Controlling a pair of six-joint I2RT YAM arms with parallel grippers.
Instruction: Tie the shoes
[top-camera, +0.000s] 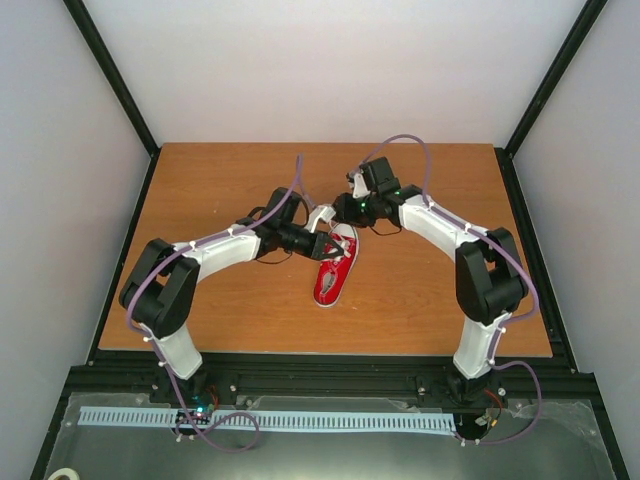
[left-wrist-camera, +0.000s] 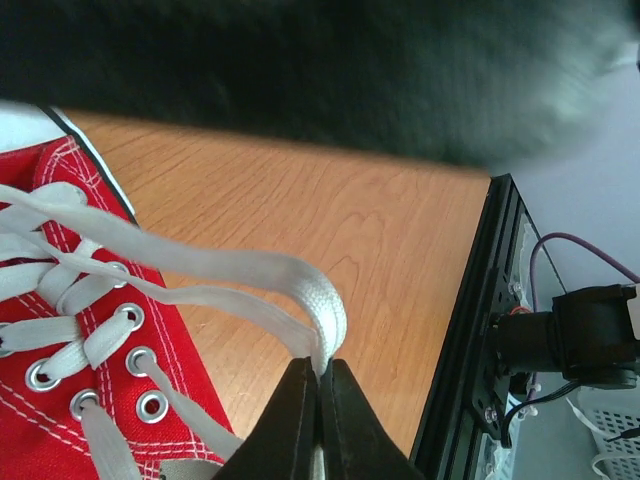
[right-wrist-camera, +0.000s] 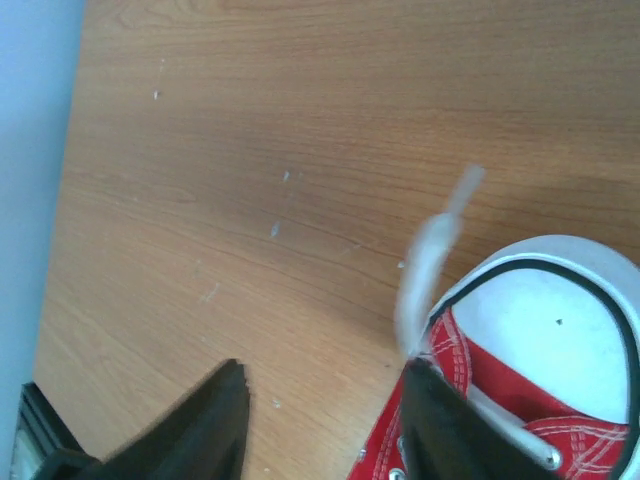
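left gripper (left-wrist-camera: 320, 378): we see it pinched tight on a white lace loop (left-wrist-camera: 318, 300);
right gripper (right-wrist-camera: 325, 372): spread wide, gripping nothing; red sneaker (right-wrist-camera: 530, 360) at its 4 o'clock

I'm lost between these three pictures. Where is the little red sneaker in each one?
Top external: the sneaker lies at the centre of the wooden table.
Left wrist: lower left corner, white laces and metal eyelets showing.
Right wrist: lower right corner, white toe cap showing.
Shared landmark: the wooden table beneath it in all three.
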